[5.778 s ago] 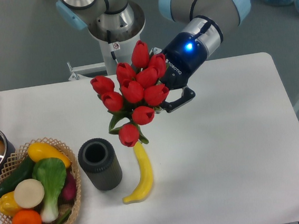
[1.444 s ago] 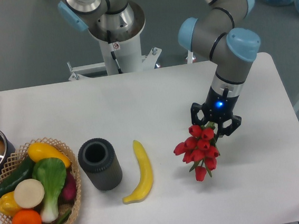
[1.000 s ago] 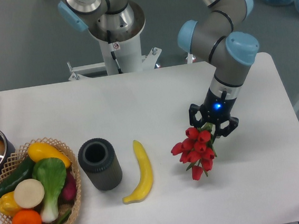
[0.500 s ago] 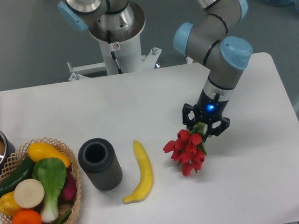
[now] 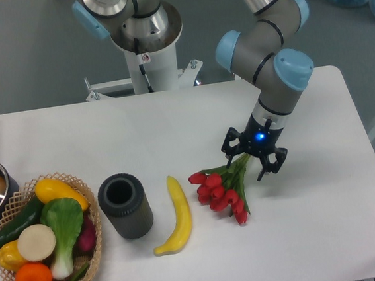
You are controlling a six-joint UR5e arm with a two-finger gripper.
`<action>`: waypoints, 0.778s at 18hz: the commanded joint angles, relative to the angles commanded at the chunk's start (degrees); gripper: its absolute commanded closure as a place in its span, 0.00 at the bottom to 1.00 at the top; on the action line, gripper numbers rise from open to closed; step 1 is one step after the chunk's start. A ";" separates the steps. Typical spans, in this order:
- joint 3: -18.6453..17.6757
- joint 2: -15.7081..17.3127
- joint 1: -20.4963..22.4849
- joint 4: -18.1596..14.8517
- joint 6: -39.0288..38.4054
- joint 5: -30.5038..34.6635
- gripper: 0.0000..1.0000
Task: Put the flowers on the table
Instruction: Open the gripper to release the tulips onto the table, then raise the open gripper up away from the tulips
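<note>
One bunch of red tulip flowers lies right of centre on the white matte table, stems under the black two-finger gripper, whose fingers look spread. Retreating straight upward should avoid snagging stems.

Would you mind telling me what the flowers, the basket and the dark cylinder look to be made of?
Flowers: probably artificial, plastic or fabric; buds uniformly red and smooth.
Basket: woven wicker or rattan, tan, with an open lattice rim.
Dark cylinder: matte dark grey, possibly plastic or rubber; no shine, so uncertain.
</note>
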 joint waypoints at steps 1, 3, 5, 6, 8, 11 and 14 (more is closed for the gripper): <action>-0.09 0.18 0.00 0.00 0.00 0.00 0.00; -0.09 0.79 0.09 -0.09 0.00 0.09 0.00; 0.26 1.84 0.26 0.00 0.00 0.00 0.00; 1.05 2.02 0.26 0.00 0.00 0.17 0.00; 2.10 2.37 0.44 -0.26 0.18 0.26 0.00; 2.02 3.08 0.62 -0.70 3.94 0.53 0.00; 2.19 3.17 0.88 -2.80 9.91 4.73 0.00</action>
